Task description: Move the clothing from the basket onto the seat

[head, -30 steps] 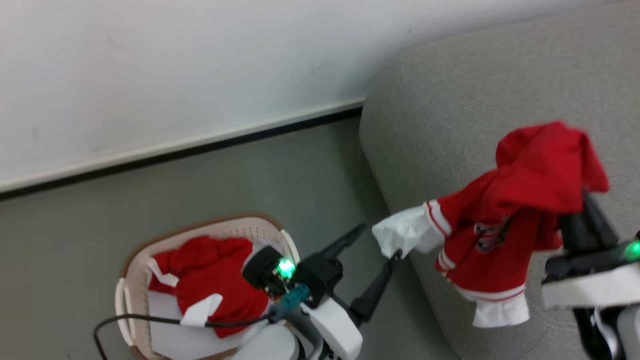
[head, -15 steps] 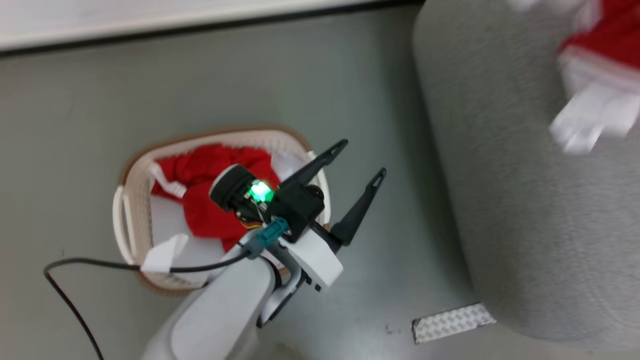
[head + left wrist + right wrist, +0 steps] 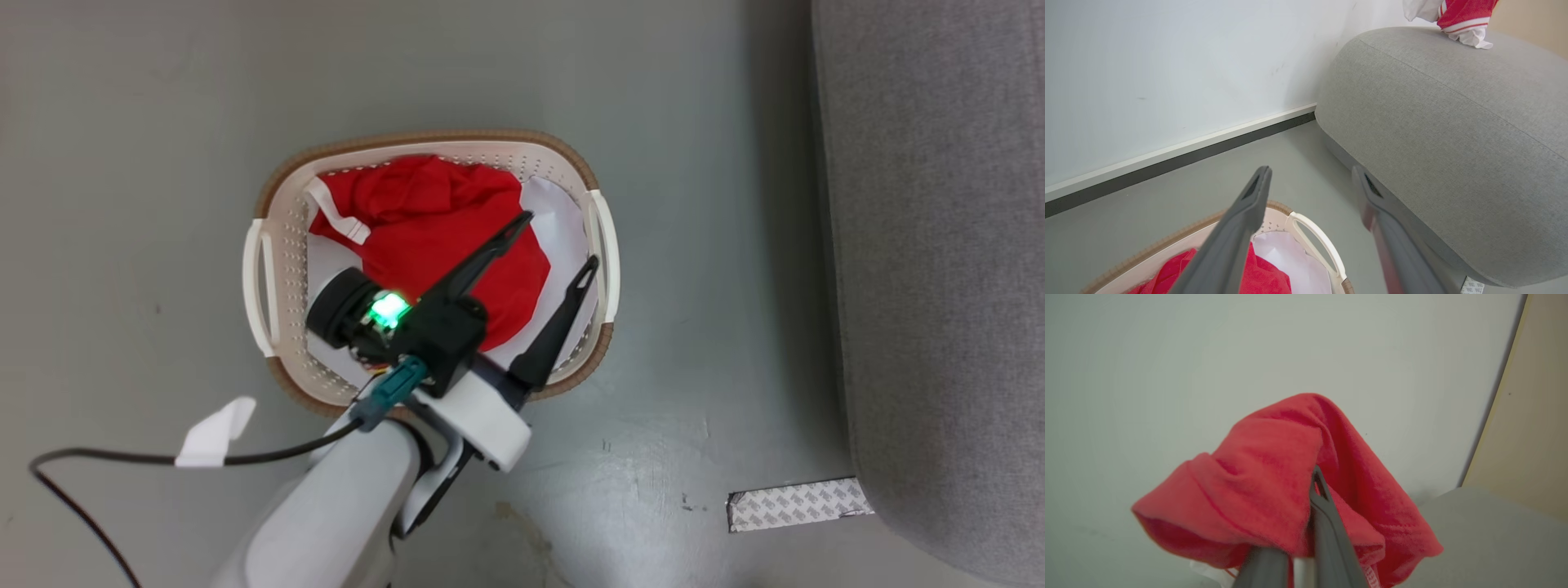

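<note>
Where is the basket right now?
In the head view the basket sits on the floor left of the sofa, with the open left pincer hovering over the red garment inside it.

Basket mouth open from above; left hand, jaws wide, hangs over its right half. Bare floor strip between basket and seat. Cable trails across floor's lower-left corner.

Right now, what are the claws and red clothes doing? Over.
Left claw open over basket. Right claw shut on red garment. Second garment in basket.
</note>
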Controlling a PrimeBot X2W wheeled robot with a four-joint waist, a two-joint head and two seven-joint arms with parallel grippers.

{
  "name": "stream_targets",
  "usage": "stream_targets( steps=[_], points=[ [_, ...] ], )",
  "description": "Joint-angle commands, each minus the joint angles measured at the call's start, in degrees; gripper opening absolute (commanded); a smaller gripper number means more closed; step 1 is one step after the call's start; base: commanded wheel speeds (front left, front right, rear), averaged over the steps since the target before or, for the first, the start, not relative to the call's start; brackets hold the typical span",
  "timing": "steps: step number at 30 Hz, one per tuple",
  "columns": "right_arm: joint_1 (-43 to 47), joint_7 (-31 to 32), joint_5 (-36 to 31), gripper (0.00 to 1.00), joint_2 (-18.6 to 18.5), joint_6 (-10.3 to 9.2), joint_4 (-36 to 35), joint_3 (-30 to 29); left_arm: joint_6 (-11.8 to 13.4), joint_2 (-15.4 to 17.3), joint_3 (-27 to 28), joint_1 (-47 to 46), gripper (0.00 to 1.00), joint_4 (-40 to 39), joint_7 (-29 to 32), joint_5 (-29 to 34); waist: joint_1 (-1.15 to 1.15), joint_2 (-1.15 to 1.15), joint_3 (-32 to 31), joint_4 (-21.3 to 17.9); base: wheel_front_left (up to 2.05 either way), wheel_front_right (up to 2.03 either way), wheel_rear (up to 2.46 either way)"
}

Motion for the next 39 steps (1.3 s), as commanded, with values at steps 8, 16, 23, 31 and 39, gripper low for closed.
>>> stream_targets(
  steps=[8, 16, 23, 31, 39],
  points=[
    [9.4, -6.5, -6.8, 0.00, 4.8, -0.13, 13.7, -9.1, 2.3, 2.3, 0.7, 4.5, 1.00, -3.0, 1.6, -0.9, -0.01, 0.00, 0.3, 0.5, 0.00, 0.00, 0.00],
    [10.8, -10.0, -15.2, 1.00, 6.8, -0.13, 21.2, -10.7, 3.6, 4.5, 1.7, 7.3, 1.00, -4.9, 3.0, -1.8, -0.01, 0.00, -1.9, -0.9, 0.00, 0.00, 0.00],
    [14.0, -13.3, -16.1, 1.00, 8.4, -0.13, 24.1, -3.9, 4.5, 5.1, 2.5, 8.8, 1.00, -5.0, 3.5, -3.5, -0.01, 0.00, -7.0, -2.9, 0.00, 0.00, 0.00],
    [27.7, -15.9, -8.9, 1.00, 12.4, -0.13, 18.9, 5.5, 6.0, 5.3, 4.8, 12.5, 1.00, -3.1, 0.9, -6.5, -0.01, 0.00, -14.9, -4.0, 0.00, 0.00, 0.00],
    [42.1, -16.0, -2.5, 1.00, 14.6, -0.13, 7.2, 9.6, 7.4, 5.1, 6.2, 17.5, 1.00, -1.3, -1.4, -8.8, -0.01, 0.00, -21.9, -4.0, 0.00, 0.00, 0.00]
  ],
)
